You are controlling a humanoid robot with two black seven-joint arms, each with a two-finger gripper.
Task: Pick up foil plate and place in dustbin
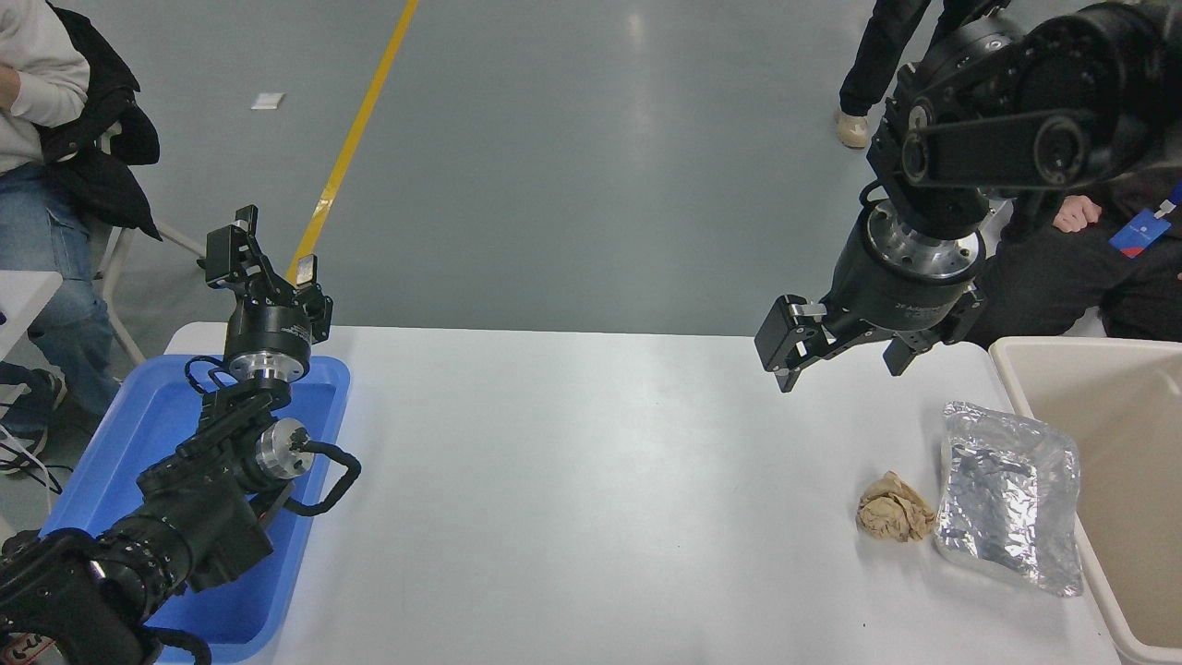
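Note:
The foil plate (1008,496) is a shiny, crinkled silver tray lying flat on the white table (591,480) at the right, right beside the dustbin (1122,434), a large beige bin at the table's right edge. My right gripper (842,362) hangs open and empty above the table, up and to the left of the foil plate, well apart from it. My left gripper (268,268) is open and empty, parked at the left above the blue tray.
A crumpled brown paper ball (894,518) lies just left of the foil plate. A blue shallow tray (162,406) sits under the left arm. A person sits at the far left, another at the far right behind the bin; a third stands at the top.

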